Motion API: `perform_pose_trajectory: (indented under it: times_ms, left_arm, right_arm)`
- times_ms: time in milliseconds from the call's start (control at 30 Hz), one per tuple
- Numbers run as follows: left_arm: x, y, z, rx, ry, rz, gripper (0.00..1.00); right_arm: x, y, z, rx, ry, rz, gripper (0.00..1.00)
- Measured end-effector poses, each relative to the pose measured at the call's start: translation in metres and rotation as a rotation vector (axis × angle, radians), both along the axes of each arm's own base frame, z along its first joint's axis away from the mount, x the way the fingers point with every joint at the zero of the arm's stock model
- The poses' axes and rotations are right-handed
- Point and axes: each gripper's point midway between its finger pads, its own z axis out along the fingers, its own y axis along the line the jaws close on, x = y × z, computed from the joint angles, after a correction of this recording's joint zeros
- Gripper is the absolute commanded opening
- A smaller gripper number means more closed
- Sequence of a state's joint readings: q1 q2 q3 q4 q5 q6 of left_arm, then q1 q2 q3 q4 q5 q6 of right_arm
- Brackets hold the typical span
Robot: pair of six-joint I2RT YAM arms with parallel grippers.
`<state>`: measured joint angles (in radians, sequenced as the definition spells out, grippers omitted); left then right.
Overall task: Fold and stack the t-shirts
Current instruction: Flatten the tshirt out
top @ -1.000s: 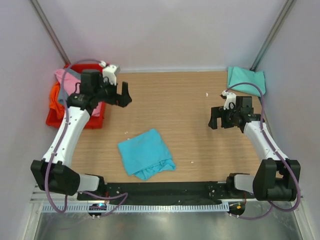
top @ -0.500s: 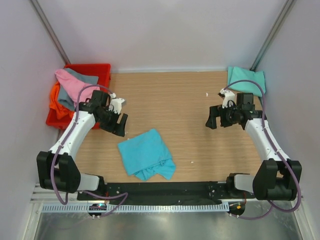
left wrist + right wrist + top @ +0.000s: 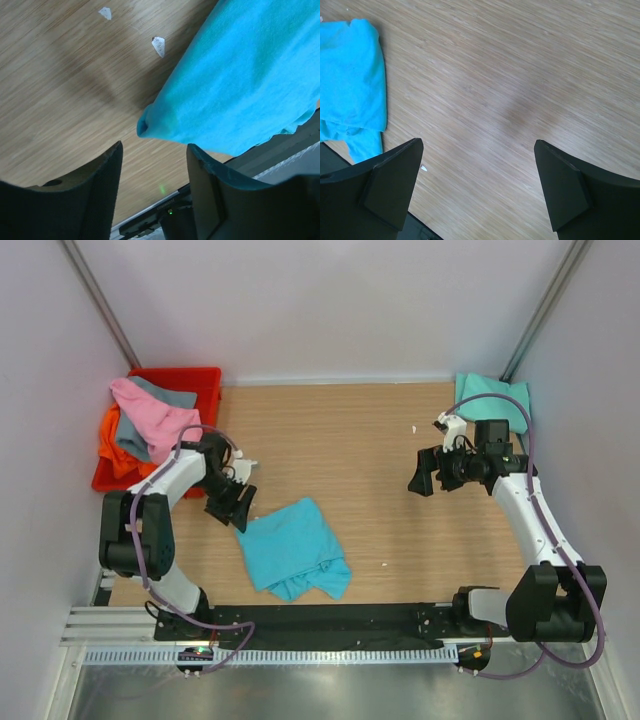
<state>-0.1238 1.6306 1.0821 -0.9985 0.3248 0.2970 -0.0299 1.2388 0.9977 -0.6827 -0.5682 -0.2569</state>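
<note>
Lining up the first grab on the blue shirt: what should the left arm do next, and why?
Probably ease the left gripper forward until the bunched corner of the turquoise t-shirt sits between its jaws. They stand open, and that corner lies just ahead of the gap, not yet inside it, so closing now would likely catch nothing.

A red crate sits at the wooden table's far-left corner.
</note>
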Motion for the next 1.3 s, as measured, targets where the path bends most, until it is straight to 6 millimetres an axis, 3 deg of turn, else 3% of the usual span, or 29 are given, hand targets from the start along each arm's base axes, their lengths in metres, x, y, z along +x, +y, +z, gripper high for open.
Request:
perform_pose_trajectory:
  times_ms: [100, 300, 367, 500, 733, 833, 900, 1000, 1100, 1167, 1233, 1300]
  left_arm:
    - [-0.004, -0.002, -0.007, -0.015, 0.040, -0.012, 0.47]
    - [-0.009, -0.010, -0.010, -0.062, 0.093, -0.022, 0.47]
    - [-0.008, -0.012, -0.008, -0.074, 0.093, -0.024, 0.37]
    - [-0.007, -0.015, -0.004, -0.095, 0.091, -0.031, 0.00]
    - [-0.004, -0.024, 0.006, -0.148, 0.087, -0.039, 0.00]
    - [0.004, -0.028, 0.020, -0.168, 0.065, -0.039, 0.00]
    - [0.022, -0.035, 0.046, -0.184, 0.014, -0.039, 0.00]
    - [0.071, -0.053, 0.116, -0.232, -0.193, -0.050, 0.00]
    - [0.113, -0.074, 0.226, -0.310, -0.497, -0.066, 0.00]
    - [0.119, -0.087, 0.298, -0.373, -0.686, -0.081, 0.00]
    - [0.107, -0.098, 0.351, -0.429, -0.828, -0.111, 0.00]
    - [0.086, -0.110, 0.372, -0.456, -0.876, -0.155, 0.00]
  right_arm:
    - [0.000, 0.000, 0.000, -0.002, -0.002, 0.002, 1.00]
    - [0.000, 0.000, 0.000, -0.002, -0.002, 0.002, 1.00]
    - [0.000, 0.000, 0.000, -0.002, -0.002, 0.002, 1.00]
    - [0.000, 0.000, -0.001, -0.002, 0.000, 0.002, 1.00]
    - [-0.001, -0.002, -0.004, -0.009, 0.006, -0.004, 1.00]
    - [0.000, -0.004, -0.004, -0.020, 0.005, -0.013, 1.00]
    - [0.001, -0.005, -0.004, -0.028, 0.001, -0.021, 1.00]
    - [0.003, -0.008, -0.005, -0.040, -0.005, -0.032, 1.00]
    - [0.004, -0.010, -0.005, -0.048, -0.008, -0.039, 1.00]
    - [0.005, -0.011, -0.004, -0.054, -0.014, -0.044, 1.00]
    - [0.006, -0.012, -0.004, -0.062, -0.020, -0.050, 1.00]
    - [0.005, -0.014, -0.002, -0.070, -0.029, -0.056, 1.00]
